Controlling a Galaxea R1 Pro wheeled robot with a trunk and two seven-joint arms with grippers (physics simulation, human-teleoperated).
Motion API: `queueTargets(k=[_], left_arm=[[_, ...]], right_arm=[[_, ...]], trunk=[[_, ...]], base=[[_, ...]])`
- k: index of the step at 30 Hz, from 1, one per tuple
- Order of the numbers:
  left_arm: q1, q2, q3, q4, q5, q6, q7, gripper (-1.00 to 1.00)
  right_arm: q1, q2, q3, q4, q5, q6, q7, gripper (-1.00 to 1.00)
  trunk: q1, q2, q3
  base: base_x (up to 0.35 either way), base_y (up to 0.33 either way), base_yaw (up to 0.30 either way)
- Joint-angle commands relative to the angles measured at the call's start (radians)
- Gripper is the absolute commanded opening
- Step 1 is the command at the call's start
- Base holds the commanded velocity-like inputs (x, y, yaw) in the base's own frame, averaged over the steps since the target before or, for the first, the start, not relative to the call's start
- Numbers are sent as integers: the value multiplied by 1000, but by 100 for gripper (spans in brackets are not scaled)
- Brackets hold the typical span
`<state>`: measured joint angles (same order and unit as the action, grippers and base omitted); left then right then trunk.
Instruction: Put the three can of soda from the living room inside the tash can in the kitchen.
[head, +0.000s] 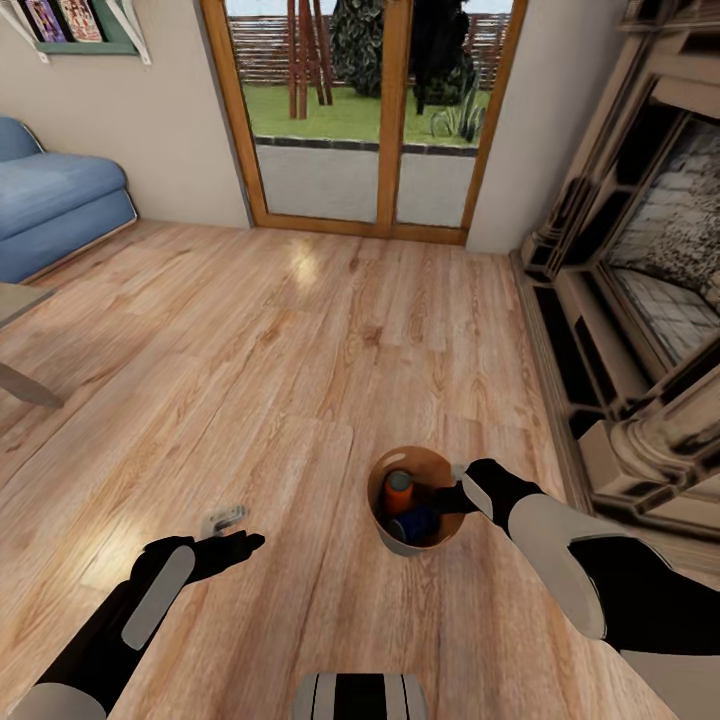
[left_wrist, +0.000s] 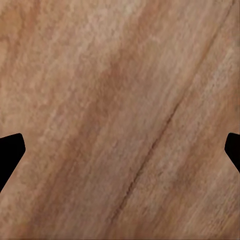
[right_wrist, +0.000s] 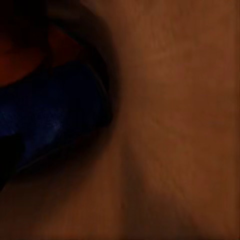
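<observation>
Head view: the bin (head: 421, 500) sits on the plank floor (head: 300, 380) at about 5 o'clock from the picture's middle, low and a little right. Its brown inside is open to the camera. An orange can (head: 399, 492) stands in it toward 9 o'clock of the rim, and a dark blue can (head: 415, 524) lies just beside it toward 6 o'clock. A third can cannot be made out. The right gripper (head: 452, 497) reaches in from 3 o'clock of the bin, its black tip over the rim and dipping inside; whether its jaws are spread or pressed together cannot be told. The left gripper (head: 243, 543) hangs over bare floor at about 7 o'clock, well apart from the bin, its tip pointing toward 2 o'clock. The small pale shape just beside it is part of the gripper. At 12 o'clock stand wood-framed glass doors (head: 365, 115), at 10 o'clock a blue sofa (head: 55, 200), at 3 o'clock a fireplace (head: 640, 290).

Left wrist view: the two black fingertips (left_wrist: 10, 155) show at opposite edges, spread wide, with only floor planks between them.

Right wrist view: dim and close. The blue can (right_wrist: 50, 120) lies against the bin's brown inner wall (right_wrist: 175, 125), with a reddish shape (right_wrist: 20, 55) behind it.
</observation>
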<state>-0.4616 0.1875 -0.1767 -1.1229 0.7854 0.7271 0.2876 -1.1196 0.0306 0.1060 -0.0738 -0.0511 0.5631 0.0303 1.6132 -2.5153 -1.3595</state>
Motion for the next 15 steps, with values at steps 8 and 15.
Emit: queueTargets(k=[8,15], left_arm=[[0,0,0,0,0,0,0,100],[0,0,-1,-1,0,0,0,100]], right_arm=[[1,0,-17,19,-13,0,2,100],[1,0,-18,19,-13,0,2,100]], trunk=[[12,2,31],[9,4,58]], base=[[0,0,0],[0,0,0]])
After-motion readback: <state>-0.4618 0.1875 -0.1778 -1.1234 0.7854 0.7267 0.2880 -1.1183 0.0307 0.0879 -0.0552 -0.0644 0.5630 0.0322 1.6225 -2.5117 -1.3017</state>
